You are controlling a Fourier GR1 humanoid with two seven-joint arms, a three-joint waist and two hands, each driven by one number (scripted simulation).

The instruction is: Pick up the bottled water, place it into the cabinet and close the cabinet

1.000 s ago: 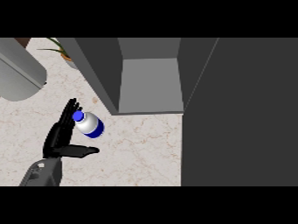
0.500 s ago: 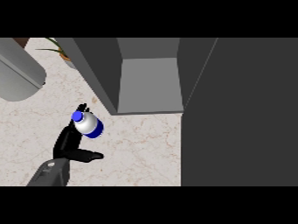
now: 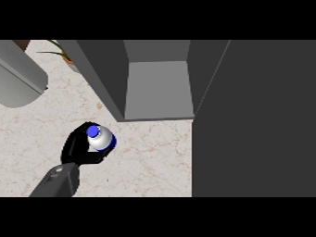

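The white plastic water bottle with a blue cap and blue label band (image 3: 100, 139) sits in the black left hand (image 3: 77, 150), whose fingers and thumb curl round its body from the left and from below. It is over the pale marbled counter top (image 3: 147, 157), just in front of the dark grey cabinet (image 3: 160, 78), apart from it. The cabinet's open compartment shows a lighter grey floor, directly beyond the bottle and to its right. A wide dark grey door panel (image 3: 263, 120) fills the view's right side. At upper left lies a big pale grey cylinder (image 3: 9, 74), with green plant leaves (image 3: 61, 52) behind it. The bottle's blue cap faces the camera, so its long axis runs roughly upright, leaning a little leftward.
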